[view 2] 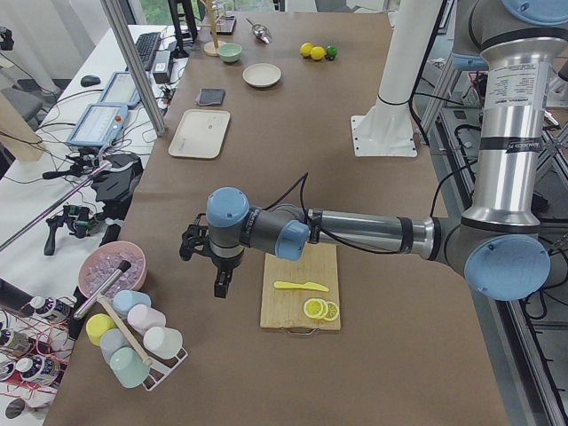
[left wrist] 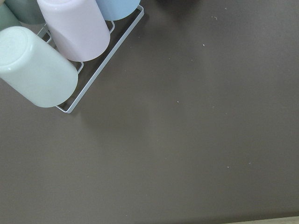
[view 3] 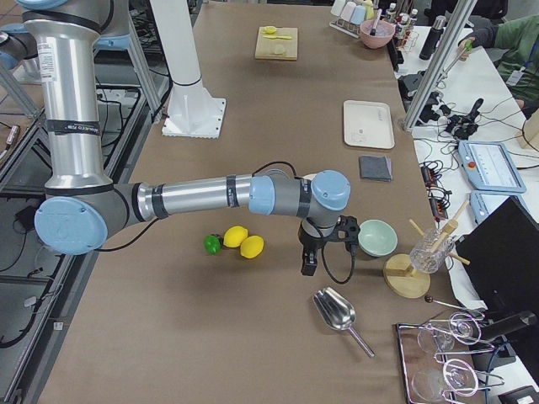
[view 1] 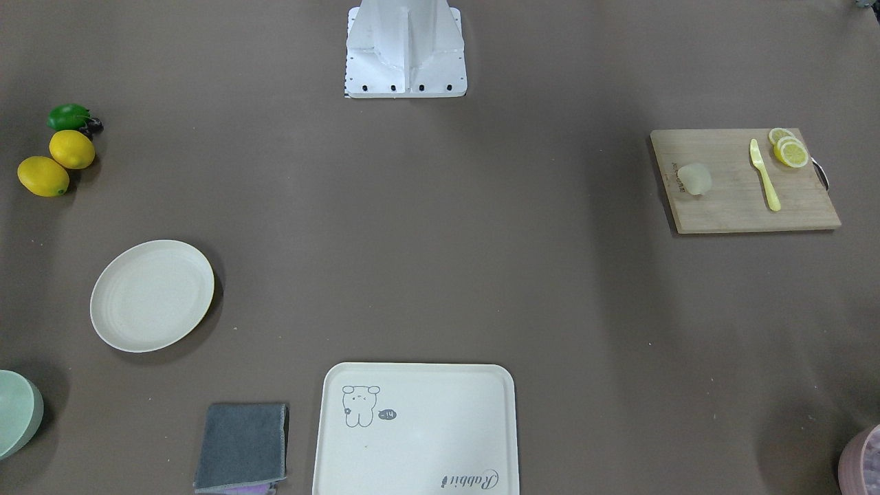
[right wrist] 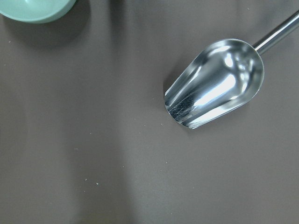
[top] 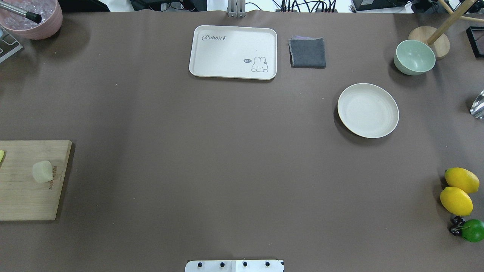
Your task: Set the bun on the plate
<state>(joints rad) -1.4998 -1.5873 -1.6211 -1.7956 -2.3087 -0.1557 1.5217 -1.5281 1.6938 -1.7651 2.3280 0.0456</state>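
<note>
The bun (view 1: 694, 179), a small pale translucent lump, lies on the wooden cutting board (view 1: 735, 206) on my left side of the table; the overhead view shows the bun (top: 42, 172) too. The round cream plate (view 1: 152, 295) sits bare on my right side, and from above the plate (top: 368, 110) is near the green bowl. My left gripper (view 2: 220, 284) hangs off the board's outer end, near the cup rack. My right gripper (view 3: 309, 265) hangs beyond the lemons, near the metal scoop. Both grippers show only in the side views, so I cannot tell whether they are open or shut.
A yellow knife (view 1: 764, 174) and lemon slices (view 1: 789, 150) share the board. A cream tray (view 1: 426, 440) and grey cloth (view 1: 240, 447) lie at the far edge. Two lemons (top: 457, 190), a lime (top: 472, 230), a green bowl (top: 414, 57), a scoop (right wrist: 215, 84) and racked cups (left wrist: 56, 51) stand at the ends.
</note>
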